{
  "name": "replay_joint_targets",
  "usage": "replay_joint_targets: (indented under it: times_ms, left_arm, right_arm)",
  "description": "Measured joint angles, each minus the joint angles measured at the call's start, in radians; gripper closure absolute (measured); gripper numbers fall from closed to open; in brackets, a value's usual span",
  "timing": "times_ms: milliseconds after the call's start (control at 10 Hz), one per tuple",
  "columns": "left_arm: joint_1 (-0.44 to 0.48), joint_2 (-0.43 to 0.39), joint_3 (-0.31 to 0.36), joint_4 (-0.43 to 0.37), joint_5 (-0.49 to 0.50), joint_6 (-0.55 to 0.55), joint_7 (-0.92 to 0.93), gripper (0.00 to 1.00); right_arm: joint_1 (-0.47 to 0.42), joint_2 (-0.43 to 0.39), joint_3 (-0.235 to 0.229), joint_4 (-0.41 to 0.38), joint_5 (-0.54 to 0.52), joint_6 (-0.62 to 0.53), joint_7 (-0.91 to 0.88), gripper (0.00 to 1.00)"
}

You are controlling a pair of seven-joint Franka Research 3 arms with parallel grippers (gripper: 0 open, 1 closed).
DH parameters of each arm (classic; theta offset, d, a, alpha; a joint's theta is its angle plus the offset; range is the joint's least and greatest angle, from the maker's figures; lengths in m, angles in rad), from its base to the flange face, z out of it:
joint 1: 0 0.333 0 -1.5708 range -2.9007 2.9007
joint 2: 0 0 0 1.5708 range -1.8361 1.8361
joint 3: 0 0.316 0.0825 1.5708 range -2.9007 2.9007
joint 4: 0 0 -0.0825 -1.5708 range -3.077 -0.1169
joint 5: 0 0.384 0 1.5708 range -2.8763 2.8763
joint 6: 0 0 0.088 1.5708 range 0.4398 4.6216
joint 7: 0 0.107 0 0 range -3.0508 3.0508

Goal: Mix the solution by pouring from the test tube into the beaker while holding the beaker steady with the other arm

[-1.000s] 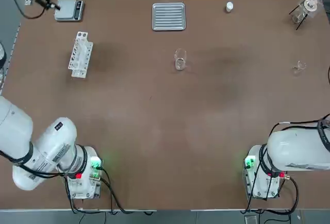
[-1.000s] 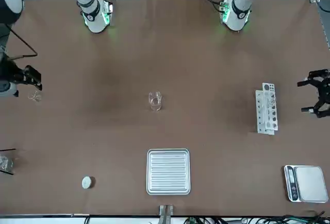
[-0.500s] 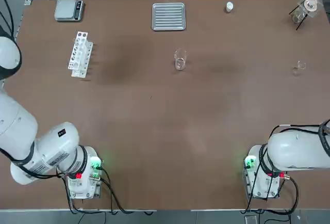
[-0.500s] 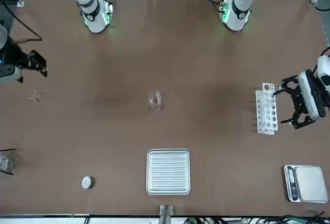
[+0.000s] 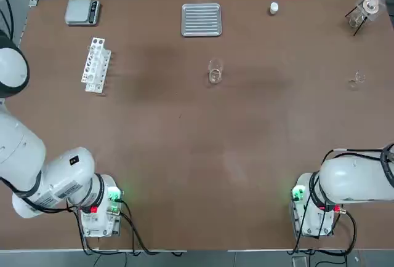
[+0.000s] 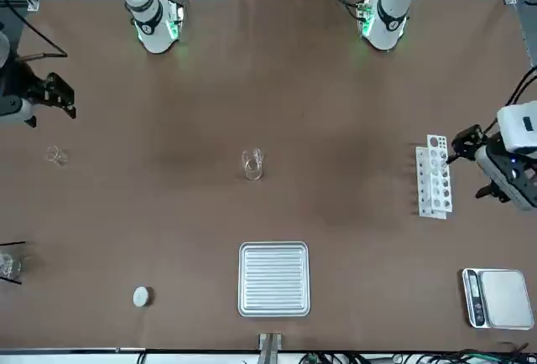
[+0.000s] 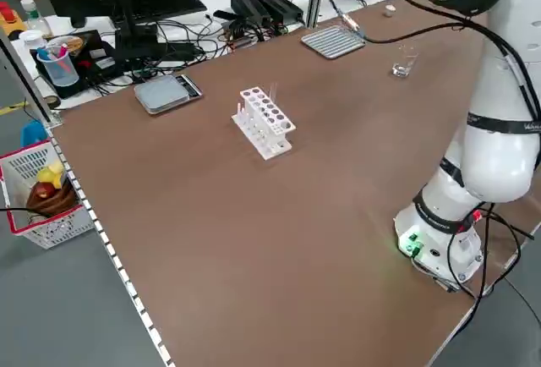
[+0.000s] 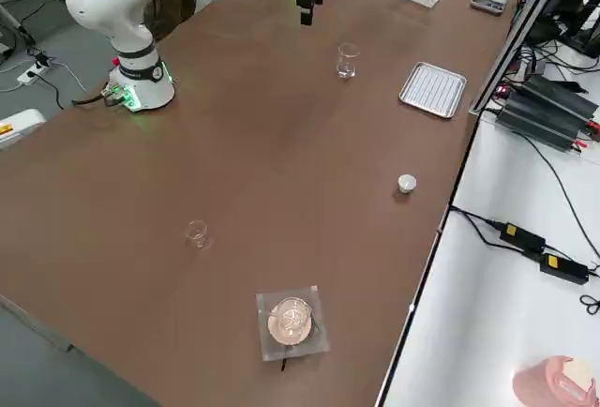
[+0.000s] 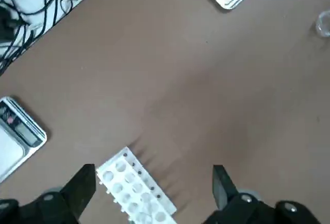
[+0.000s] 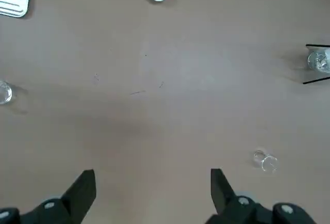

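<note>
Spread and empty at left gripper (image 9: 154, 171), high above the white rack (image 9: 135, 185); set diagonally to those fingers, with a clear tube (image 7: 273, 93) seemingly upright in it. Nearer to left arm than right. Likewise parted and empty at right gripper (image 10: 153, 173), high above the table. Farther out, between both grippers, standing apart: beaker (image 5: 215, 71), with bare tabletop (image 5: 154, 95) toward rack. Probably best approached across the rack's long axis, clear of its edges.

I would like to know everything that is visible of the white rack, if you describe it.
The rack is white and looks like plastic, with a top plate of round holes in rows above a wider base. It stands upright on the table, between the scale and the left arm's base. What looks like a clear tube stands in it. The open left gripper hangs well above it; I see no clear contact.
</note>
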Motion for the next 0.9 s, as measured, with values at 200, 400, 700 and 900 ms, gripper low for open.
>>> replay_joint_targets:
  times_ms: [200,400,700,900]
  left_arm:
    - [-0.036,-0.031,-0.002,0.001,0.004,-0.005,-0.125,0.0]
    - [-0.108,-0.081,0.015,0.001,0.009,-0.062,-0.317,0.0]
    - [-0.295,-0.149,0.207,0.001,0.013,-0.129,-0.52,0.0]
    - [-0.477,-0.166,0.441,0.001,0.013,-0.133,-0.528,0.0]
  right_arm:
    - [0.001,0.0,-0.001,0.001,0.0,0.002,0.0,0.01]
    - [0.001,0.0,-0.001,0.001,0.0,0.005,0.0,0.01]
    - [0.002,0.0,-0.001,0.001,0.0,0.011,0.0,0.01]
    - [0.002,0.0,-0.001,0.001,0.0,0.016,0.0,0.01]
